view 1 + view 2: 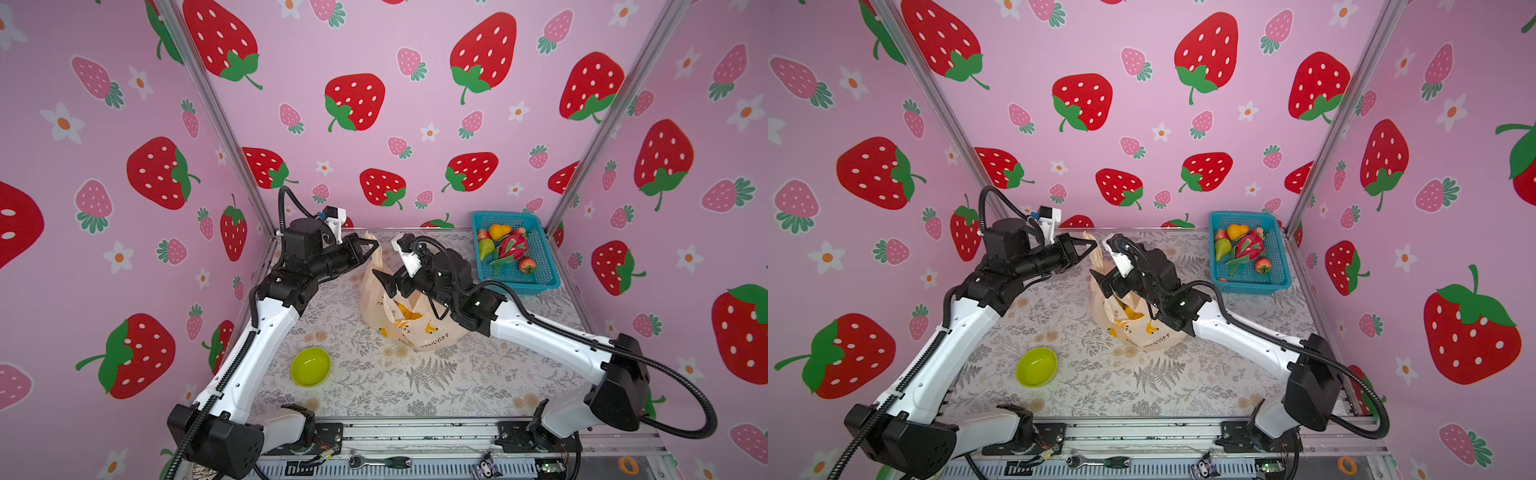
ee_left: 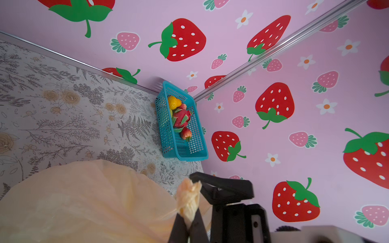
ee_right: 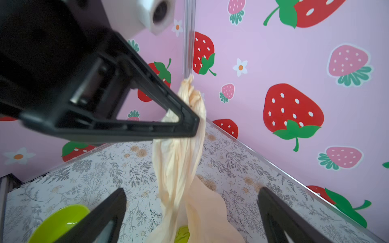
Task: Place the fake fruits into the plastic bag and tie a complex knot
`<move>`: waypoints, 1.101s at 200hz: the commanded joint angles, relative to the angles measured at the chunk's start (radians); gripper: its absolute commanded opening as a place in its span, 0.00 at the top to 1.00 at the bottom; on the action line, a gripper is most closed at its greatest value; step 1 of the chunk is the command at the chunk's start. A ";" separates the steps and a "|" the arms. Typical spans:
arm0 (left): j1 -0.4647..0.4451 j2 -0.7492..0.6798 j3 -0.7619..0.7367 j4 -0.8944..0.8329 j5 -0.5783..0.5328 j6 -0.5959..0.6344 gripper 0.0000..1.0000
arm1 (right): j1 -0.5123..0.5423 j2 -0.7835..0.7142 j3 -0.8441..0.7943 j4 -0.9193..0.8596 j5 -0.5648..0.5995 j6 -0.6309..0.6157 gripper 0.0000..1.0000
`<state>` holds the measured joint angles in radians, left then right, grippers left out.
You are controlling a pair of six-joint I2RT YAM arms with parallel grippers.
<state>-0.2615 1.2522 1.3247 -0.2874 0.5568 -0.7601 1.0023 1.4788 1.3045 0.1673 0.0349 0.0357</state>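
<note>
The plastic bag (image 1: 415, 328) (image 1: 1154, 336) stands mid-table, with yellow bananas (image 1: 405, 311) showing inside its mouth. My left gripper (image 1: 376, 246) (image 2: 188, 223) is shut on one twisted bag handle (image 2: 189, 195) (image 3: 183, 157) and holds it up above the table. My right gripper (image 1: 386, 282) (image 3: 192, 190) hovers over the bag mouth, its fingers wide open on either side of that handle and not touching it. More fake fruits lie in the teal basket (image 1: 490, 216): an orange pear (image 1: 498, 230), a green pear (image 1: 485, 248), a dragon fruit (image 1: 513, 245) and a red apple (image 1: 527, 264).
A lime-green bowl (image 1: 311, 366) (image 1: 1036, 366) sits on the floral table near the left arm. The basket (image 2: 189, 151) stands in the back right corner against the strawberry walls. A ratchet wrench (image 1: 378, 461) lies on the rail in front.
</note>
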 commanded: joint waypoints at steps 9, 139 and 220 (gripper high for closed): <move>0.007 0.010 0.011 0.001 -0.010 0.016 1.00 | -0.023 -0.082 0.033 -0.125 -0.111 -0.060 0.00; 0.010 0.026 0.013 -0.001 0.008 0.018 1.00 | -0.251 -0.288 -0.411 0.049 -0.589 0.185 0.00; 0.010 0.017 0.010 -0.001 -0.008 0.036 1.00 | -0.251 -0.251 -0.499 0.197 -0.516 0.159 0.85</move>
<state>-0.2569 1.2724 1.3247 -0.2958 0.5571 -0.7506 0.7506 1.2617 0.8154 0.2707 -0.5087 0.2039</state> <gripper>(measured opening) 0.050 0.281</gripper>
